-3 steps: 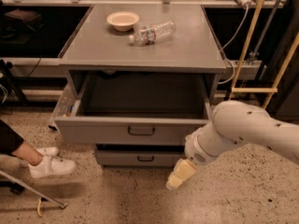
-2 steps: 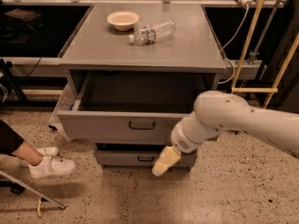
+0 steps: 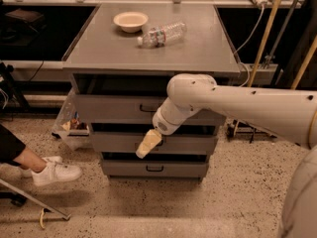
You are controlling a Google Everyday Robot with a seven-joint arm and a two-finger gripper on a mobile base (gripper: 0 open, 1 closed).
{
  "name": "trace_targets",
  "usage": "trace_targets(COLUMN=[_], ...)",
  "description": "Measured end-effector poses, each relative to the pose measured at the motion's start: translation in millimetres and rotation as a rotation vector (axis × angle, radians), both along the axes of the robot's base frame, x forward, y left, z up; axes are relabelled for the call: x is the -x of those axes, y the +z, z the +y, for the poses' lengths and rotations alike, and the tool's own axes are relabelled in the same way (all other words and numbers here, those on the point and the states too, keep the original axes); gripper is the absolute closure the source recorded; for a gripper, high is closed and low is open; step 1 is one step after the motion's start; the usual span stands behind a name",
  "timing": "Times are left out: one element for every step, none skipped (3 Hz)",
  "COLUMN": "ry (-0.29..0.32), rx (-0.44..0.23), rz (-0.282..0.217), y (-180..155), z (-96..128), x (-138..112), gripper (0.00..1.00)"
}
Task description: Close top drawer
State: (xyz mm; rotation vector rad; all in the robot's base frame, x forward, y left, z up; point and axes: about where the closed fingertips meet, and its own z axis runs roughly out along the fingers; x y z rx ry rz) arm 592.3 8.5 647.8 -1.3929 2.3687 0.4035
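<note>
Where the white arm (image 3: 257,108) sweeps in from the right, its gripper (image 3: 147,145) hangs in front of the middle drawer front (image 3: 114,142), its pale fingers (image 3: 150,141) spread wide open and holding nothing. Just above it is the top drawer (image 3: 109,108), its dark handle (image 3: 147,108) beside the wrist and a dark strip showing over its front panel. Farther back, on the grey desk (image 3: 99,48), a bowl (image 3: 131,21) sits beside a plastic bottle (image 3: 162,34) lying on its side.
</note>
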Motion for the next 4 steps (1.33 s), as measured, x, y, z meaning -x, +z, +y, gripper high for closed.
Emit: trace_targets(ry=[0.0,-0.048,-0.155,-0.214], rx=[0.0,-0.009,-0.039,-0.049], rz=[0.0,-0.002,-0.018,-0.022], y=[0.0,-3.4,-9.1,-9.6], z=[0.0,-14.9,-58.2,-73.8], x=[0.0,-7.2,-44.5,-69.3], gripper=[0.0,0.0,0.0,0.0])
